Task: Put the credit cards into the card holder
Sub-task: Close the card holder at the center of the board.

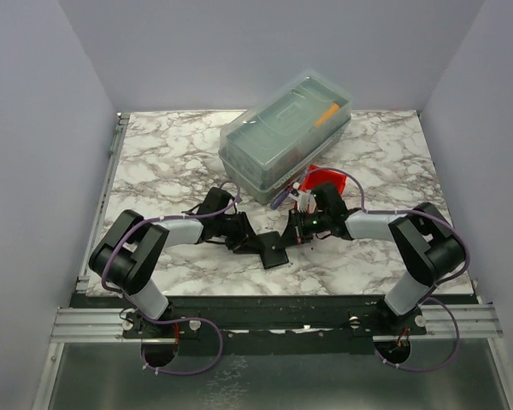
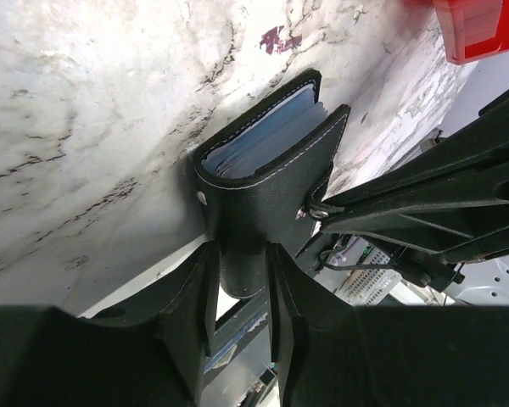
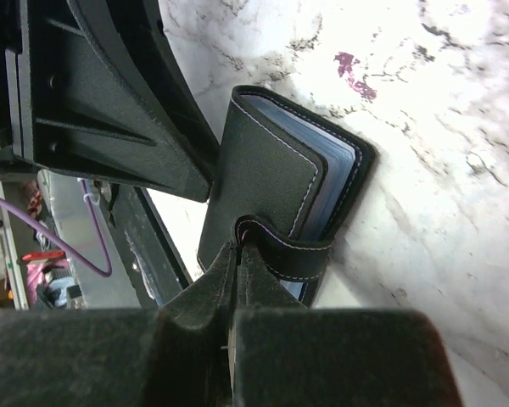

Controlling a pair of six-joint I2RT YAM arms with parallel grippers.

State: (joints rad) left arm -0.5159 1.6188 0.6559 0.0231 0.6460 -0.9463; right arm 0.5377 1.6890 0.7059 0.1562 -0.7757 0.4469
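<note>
The black card holder (image 1: 274,252) lies at the table's near middle, held between both grippers. In the left wrist view the card holder (image 2: 271,182) stands slightly open, with bluish card edges (image 2: 267,136) showing inside. My left gripper (image 2: 242,292) is part open on its rounded spine. In the right wrist view my right gripper (image 3: 240,254) is shut on the end of the strap that wraps the card holder (image 3: 267,174). Card edges (image 3: 343,165) show along its open side. In the top view the left gripper (image 1: 244,239) and right gripper (image 1: 292,232) meet at the holder. No loose cards show.
A large clear lidded box (image 1: 286,132) stands at the back middle. A red bin (image 1: 325,179) sits just behind the right arm and shows in the left wrist view (image 2: 483,25). The table's near edge (image 1: 282,295) is close to the holder.
</note>
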